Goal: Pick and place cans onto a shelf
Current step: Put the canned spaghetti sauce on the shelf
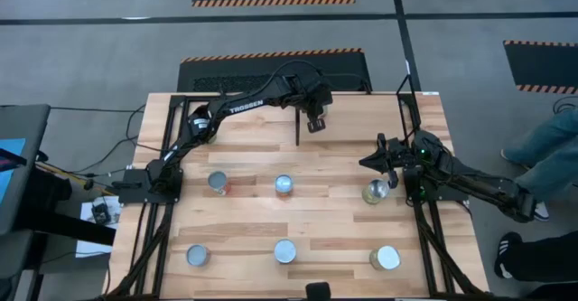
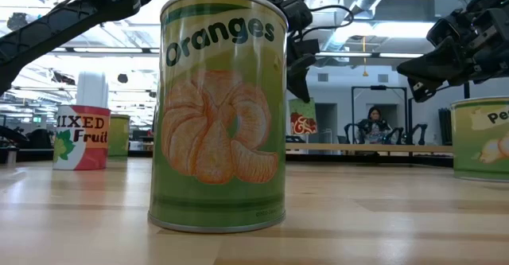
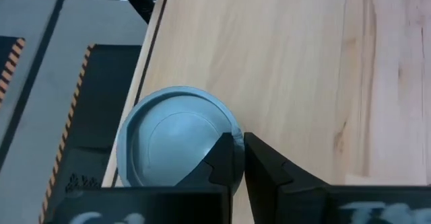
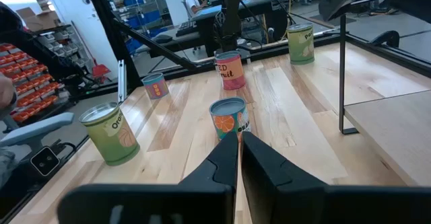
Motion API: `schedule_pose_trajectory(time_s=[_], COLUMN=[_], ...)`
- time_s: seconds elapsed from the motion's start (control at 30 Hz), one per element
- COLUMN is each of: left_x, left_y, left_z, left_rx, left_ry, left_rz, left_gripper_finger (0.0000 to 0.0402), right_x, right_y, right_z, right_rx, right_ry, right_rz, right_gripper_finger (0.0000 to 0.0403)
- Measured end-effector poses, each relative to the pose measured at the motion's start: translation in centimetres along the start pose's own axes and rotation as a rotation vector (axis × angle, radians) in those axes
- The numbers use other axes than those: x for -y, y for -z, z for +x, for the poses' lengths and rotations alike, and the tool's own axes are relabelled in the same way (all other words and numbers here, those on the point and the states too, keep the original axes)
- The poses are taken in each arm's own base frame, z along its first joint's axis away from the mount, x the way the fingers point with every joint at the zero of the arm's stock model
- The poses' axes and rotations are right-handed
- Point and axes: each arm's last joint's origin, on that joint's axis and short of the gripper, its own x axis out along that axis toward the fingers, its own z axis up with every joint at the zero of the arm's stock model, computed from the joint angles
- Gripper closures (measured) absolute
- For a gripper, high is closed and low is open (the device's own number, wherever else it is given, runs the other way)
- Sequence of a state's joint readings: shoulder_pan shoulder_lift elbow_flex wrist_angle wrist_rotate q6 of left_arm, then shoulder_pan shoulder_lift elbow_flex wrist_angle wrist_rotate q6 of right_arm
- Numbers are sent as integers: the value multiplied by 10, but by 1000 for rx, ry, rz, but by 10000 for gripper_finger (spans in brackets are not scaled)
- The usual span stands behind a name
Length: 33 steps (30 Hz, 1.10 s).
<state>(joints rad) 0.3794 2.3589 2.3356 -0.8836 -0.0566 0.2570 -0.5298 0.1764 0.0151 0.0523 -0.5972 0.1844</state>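
The left gripper hangs over the shelf at twelve o'clock, fingers together, their tips against the rim of a blue-topped can. I can't tell whether they pinch it. It sits at the panel's outer edge, probably just set there. Only the left wrist and low views show this can; from above the arm hides it. The right gripper waits at three o'clock, fingers nearly together on nothing. Seven cans remain on the table.

Seven cans on the tabletop; shelf probably behind.
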Motion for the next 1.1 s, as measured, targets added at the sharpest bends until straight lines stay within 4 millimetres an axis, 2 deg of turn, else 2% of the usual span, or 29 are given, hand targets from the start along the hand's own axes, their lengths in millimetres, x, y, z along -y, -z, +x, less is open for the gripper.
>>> schedule_pose_trajectory(time_s=[0.57, 0.8, 1.1], left_x=[2, 6, 8], left_y=[-1, 3, 3], left_z=[0, 5, 7], left_rx=[13, 1, 8], left_ry=[46, 57, 57], left_rz=[3, 11, 14], left_gripper_finger=[384, 395, 370], right_x=[0, 0, 0], right_y=[0, 0, 0], right_z=[0, 0, 0], right_rx=[0, -1, 0], right_ry=[0, 0, 0], right_rz=[0, 0, 0], right_gripper_finger=[360, 360, 360])
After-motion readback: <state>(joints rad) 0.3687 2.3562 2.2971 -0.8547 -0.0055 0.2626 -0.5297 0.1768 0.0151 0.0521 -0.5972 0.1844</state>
